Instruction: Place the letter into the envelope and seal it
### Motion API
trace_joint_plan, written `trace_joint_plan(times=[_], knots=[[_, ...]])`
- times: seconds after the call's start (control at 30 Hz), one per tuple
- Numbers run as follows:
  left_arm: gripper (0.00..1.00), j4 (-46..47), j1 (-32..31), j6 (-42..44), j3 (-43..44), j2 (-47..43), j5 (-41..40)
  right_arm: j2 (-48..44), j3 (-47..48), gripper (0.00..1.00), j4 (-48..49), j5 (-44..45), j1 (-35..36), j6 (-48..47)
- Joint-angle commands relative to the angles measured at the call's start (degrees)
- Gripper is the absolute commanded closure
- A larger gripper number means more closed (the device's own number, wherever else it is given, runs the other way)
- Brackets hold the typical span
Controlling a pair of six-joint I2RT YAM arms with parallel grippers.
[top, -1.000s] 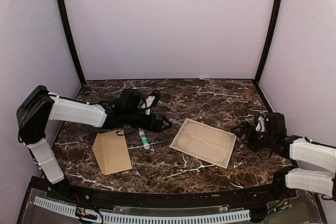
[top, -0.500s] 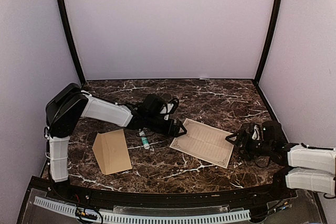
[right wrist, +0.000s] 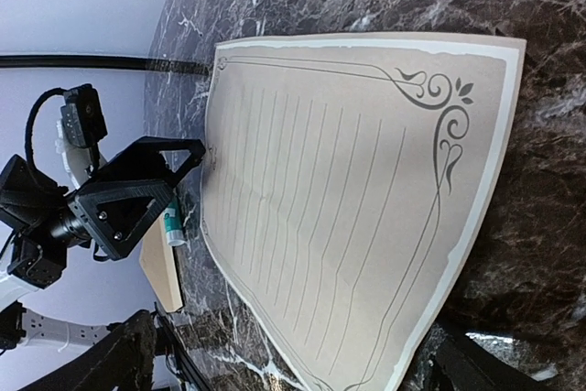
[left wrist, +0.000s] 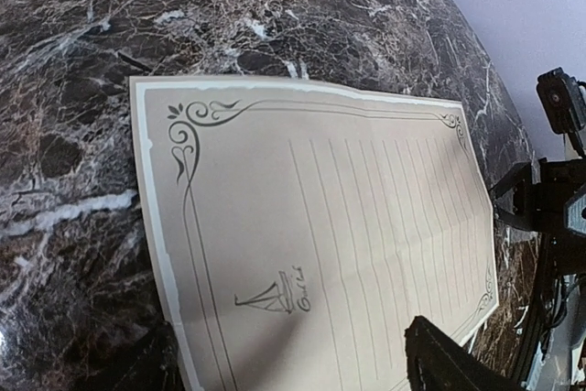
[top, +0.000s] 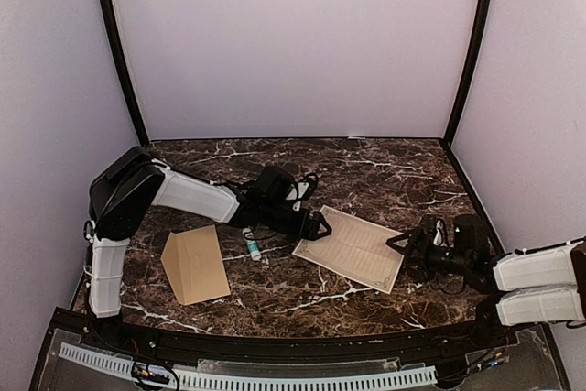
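Top external view: nearest the arm bases, the envelope (top: 195, 265) lies flat on the left part of the marble table (top: 366, 164), well apart from the letter (top: 352, 249) and from both grippers. The letter lies flat further right, near the table's middle, turned at a slant. A small glue stick (top: 250, 244), white with a green end, lies between envelope and letter, a little further back than the envelope.

The right gripper (top: 396, 243) sits low at the letter's right edge with its jaws spread wide and nothing between them. In its wrist view both fingers flank the sheet's near end, and whether they touch the paper cannot be told.

A little further back, the left arm reaches across from the left, and the left gripper (top: 321, 224) hangs at the letter's far left corner. It is also wide open and holds nothing. Its wrist view looks down the sheet, showing the scrolled border, the ruled lines and a small sailboat drawing, with one dark finger (left wrist: 444, 363) over the near edge.

Behind all this the table runs bare to the pale back wall (top: 293, 43)
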Motion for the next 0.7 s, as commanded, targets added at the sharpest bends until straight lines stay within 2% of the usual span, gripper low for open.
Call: trace_joint_plan(times=[0.0,0.17,0.4,0.53,0.67], knots=[[0.16,-1.75,-0.65,-1.09,0.22,1.84,1.32,2.10,-2.89,0.06,8.14,-3.36,0.60,3.48],[0.17,-1.12,-0.90,-1.58,-0.21,1.92,1.50,3.62,-3.72,0.12,12.35,-4.00,0.61,3.99],[0.20,-0.61,-0.96,-1.82,-0.43,2.07,0.89,1.90,-3.59,0.30,11.27,-1.32,0.58,2.97],[0.22,-0.42,-0.91,-2.08,-0.60,2.10,0.85,0.45,-3.44,0.38,10.41,0.68,0.60,1.87],[0.23,0.09,-0.96,-2.30,-0.92,2.10,0.88,-0.13,-4.42,0.40,14.67,1.16,0.58,1.95]])
